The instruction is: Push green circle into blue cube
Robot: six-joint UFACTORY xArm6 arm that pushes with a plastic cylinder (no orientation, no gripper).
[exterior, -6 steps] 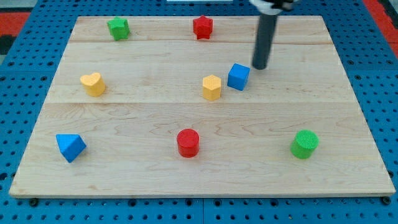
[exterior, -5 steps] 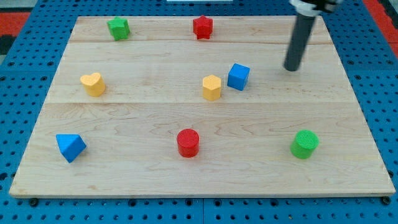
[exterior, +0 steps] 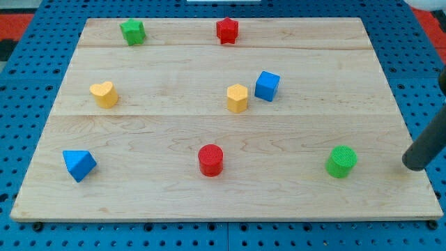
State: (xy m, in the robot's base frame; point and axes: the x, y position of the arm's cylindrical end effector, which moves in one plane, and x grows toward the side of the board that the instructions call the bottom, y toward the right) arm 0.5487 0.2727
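The green circle (exterior: pixel 341 161) sat near the board's lower right corner, and my tip (exterior: pixel 414 166) stood off to its right near the board's right edge, apart from it. I had no gripper to open or close, just the bare rod, holding nothing. The blue cube (exterior: pixel 267 86) was well up and to the left of the green circle, with the yellow hexagon block (exterior: pixel 237 97) just beside it on its left. The red cylinder (exterior: pixel 210 160) stood at bottom centre and the blue triangle (exterior: pixel 79 164) at bottom left. The yellow heart (exterior: pixel 104 93) lay at the left, the green star (exterior: pixel 132 31) and red star (exterior: pixel 227 30) along the wooden board's (exterior: pixel 160 63) top.
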